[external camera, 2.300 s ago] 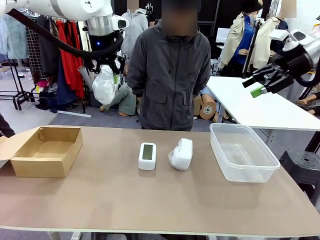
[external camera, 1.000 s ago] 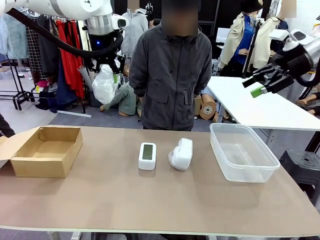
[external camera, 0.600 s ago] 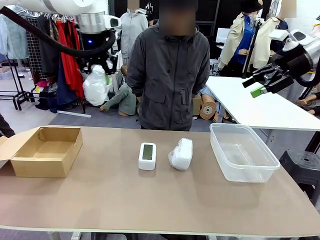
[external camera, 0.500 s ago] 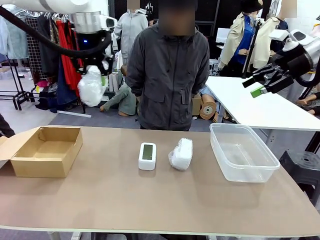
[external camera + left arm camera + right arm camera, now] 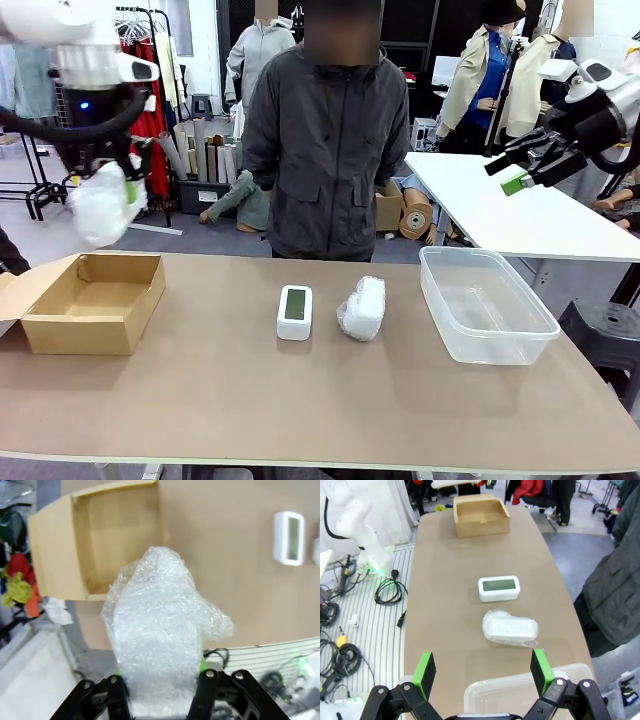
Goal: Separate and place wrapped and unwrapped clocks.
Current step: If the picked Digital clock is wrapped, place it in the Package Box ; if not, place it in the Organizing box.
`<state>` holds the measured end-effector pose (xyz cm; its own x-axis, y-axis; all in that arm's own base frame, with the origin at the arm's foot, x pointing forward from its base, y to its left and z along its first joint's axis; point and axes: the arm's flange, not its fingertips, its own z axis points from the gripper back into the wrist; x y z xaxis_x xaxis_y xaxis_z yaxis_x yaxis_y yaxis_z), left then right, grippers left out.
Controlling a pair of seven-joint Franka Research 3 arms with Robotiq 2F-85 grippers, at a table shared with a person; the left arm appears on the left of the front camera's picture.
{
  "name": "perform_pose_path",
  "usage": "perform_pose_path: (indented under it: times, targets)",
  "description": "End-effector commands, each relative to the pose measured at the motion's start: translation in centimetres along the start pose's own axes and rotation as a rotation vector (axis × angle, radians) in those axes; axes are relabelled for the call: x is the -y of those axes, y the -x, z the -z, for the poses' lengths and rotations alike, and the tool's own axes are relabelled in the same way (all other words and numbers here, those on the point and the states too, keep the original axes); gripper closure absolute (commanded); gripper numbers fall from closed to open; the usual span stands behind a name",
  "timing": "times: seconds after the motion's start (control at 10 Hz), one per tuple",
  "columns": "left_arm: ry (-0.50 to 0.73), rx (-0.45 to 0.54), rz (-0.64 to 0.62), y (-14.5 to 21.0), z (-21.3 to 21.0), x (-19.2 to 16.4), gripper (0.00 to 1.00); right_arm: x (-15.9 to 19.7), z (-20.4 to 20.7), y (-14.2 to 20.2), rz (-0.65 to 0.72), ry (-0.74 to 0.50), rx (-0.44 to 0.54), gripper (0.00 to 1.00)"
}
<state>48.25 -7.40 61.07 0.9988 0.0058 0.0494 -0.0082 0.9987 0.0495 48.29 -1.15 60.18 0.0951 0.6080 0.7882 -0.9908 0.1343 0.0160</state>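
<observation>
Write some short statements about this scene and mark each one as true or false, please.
1. The left pincer holds a wrapped bundle up in the air near the cardboard box. True.
2. A clock lies inside the cardboard box. False: the part of its inside that shows is bare.
3. The bare clock lies in the clear tub. False: it lies on the table, beside a second wrapped bundle; the tub holds nothing.
4. The right pincer is open and holds nothing. True.
</observation>
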Motion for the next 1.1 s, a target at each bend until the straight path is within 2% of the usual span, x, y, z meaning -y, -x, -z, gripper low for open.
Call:
perform_pose_path:
  times: [0.0, 0.2, 0.4, 0.5, 0.9, 1.0]
  targets:
    - [-0.142, 0.044, 0.080, 2.1, 1.9, -1.6, 1.00, 0.0, -0.1, -0.1, -0.005, -0.001, 0.003, 0.00]
    - [-0.223, 0.048, 0.083, 2.2, 2.7, -2.7, 1.00, 0.0, -0.1, -0.1, -0.005, -0.001, 0.003, 0.00]
    - [-0.209, 0.068, 0.096, 1.1, 2.7, -2.5, 1.00, 0.0, -0.1, -0.1, -0.005, -0.001, 0.003, 0.00]
    - [-0.212, 0.027, 0.077, 1.8, 3.0, -2.5, 1.00, 0.0, -0.1, -0.1, -0.005, -0.001, 0.003, 0.00]
    - [-0.214, 0.030, 0.081, 1.6, 3.2, -2.3, 1.00, 0.0, -0.1, -0.1, -0.005, -0.001, 0.003, 0.00]
    - [-0.243, 0.001, 0.086, 0.1, 4.1, -3.1, 1.00, 0.0, -0.1, -0.1, -0.005, -0.001, 0.003, 0.00]
